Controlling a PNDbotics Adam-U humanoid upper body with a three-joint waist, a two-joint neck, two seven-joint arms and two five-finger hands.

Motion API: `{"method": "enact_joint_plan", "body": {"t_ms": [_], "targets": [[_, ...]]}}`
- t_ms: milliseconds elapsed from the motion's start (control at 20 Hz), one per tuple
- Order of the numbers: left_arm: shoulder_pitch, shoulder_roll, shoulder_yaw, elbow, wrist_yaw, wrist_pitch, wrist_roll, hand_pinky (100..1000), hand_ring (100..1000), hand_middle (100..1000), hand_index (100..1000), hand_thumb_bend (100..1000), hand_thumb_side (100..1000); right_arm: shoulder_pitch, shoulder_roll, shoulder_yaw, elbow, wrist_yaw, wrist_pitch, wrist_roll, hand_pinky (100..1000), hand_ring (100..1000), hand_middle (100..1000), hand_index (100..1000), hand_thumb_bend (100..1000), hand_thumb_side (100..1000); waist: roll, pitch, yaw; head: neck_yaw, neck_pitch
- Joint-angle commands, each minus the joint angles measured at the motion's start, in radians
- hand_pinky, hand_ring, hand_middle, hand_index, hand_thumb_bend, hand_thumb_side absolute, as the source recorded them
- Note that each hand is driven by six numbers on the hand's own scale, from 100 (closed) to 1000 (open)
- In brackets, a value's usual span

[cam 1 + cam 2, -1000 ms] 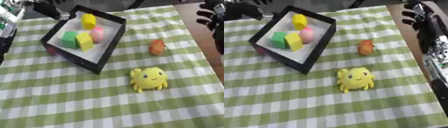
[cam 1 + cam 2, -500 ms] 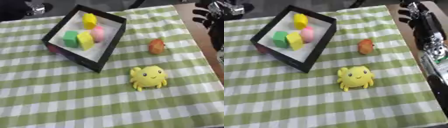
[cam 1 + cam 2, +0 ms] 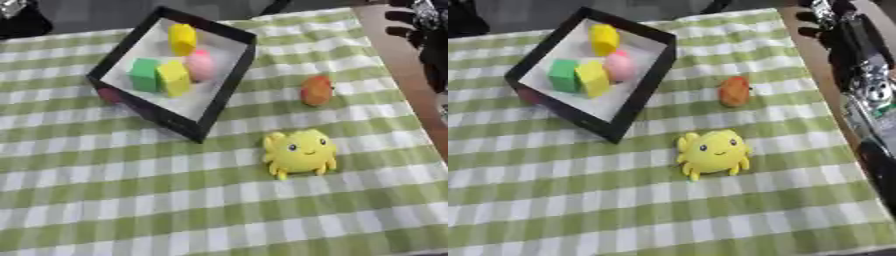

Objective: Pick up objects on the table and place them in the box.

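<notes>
two toys out on the green-and-white checked cloth (image 3: 105, 190), four soft-looking pieces already in the box.

black square-walled box (image 3: 229, 82) with a pale floor holds two yellow blocks, a green block (image 3: 144, 75) and a rounded pink piece (image 3: 200, 64). a plump yellow crab-like plush (image 3: 300, 152) sits below it; an orange egg-shaped toy (image 3: 316, 90) lies to the right. right hand (image 3: 826, 22) hovers at the top-right corner off the cloth, fingers spread, holding nothing. left hand partly in view at the top-left corner.
</notes>
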Motion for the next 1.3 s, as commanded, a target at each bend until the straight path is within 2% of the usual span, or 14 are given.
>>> {"method": "enact_joint_plan", "body": {"t_ms": [50, 250, 450, 700, 950, 1050, 1300], "targets": [[0.051, -0.023, 0.054, -0.074, 0.079, -0.025, 0.137, 828, 796, 770, 824, 333, 508, -0.028, -0.061, 0.006, 0.005, 0.029, 0.014, 0.02, 841, 854, 819, 874, 100, 788, -0.019, -0.034, 0.003, -0.006, -0.004], [0.172, -0.125, 0.1, -0.126, 0.126, -0.069, 0.283, 826, 798, 775, 832, 353, 540, -0.049, -0.088, 0.021, 0.027, 0.058, 0.027, 0.042, 843, 856, 822, 874, 100, 768, -0.022, -0.031, 0.008, -0.017, -0.01], [0.255, -0.205, 0.126, -0.169, 0.154, -0.115, 0.381, 825, 799, 777, 832, 376, 556, -0.066, -0.131, 0.042, 0.045, 0.121, 0.043, 0.092, 848, 857, 819, 876, 100, 746, -0.023, -0.031, 0.012, -0.02, -0.012], [0.316, -0.251, 0.14, -0.199, 0.165, -0.158, 0.453, 825, 800, 782, 836, 388, 569, -0.101, -0.219, 0.09, 0.05, 0.224, 0.06, 0.218, 857, 858, 820, 874, 100, 689, -0.024, -0.03, 0.013, -0.02, -0.011], [0.347, -0.279, 0.141, -0.202, 0.159, -0.184, 0.502, 824, 802, 790, 848, 402, 594, -0.129, -0.301, 0.137, 0.039, 0.31, 0.052, 0.333, 865, 860, 826, 875, 100, 636, -0.026, -0.027, 0.016, -0.013, -0.013], [0.356, -0.292, 0.14, -0.196, 0.162, -0.189, 0.512, 825, 802, 791, 847, 404, 599, -0.132, -0.326, 0.155, 0.034, 0.337, 0.045, 0.367, 867, 861, 828, 876, 100, 614, -0.027, -0.025, 0.017, 0.0, -0.012], [0.367, -0.314, 0.143, -0.188, 0.166, -0.193, 0.518, 826, 804, 794, 849, 415, 603, -0.124, -0.362, 0.178, 0.025, 0.377, 0.03, 0.416, 869, 863, 835, 880, 100, 575, -0.03, -0.024, 0.024, 0.081, -0.007]]}}
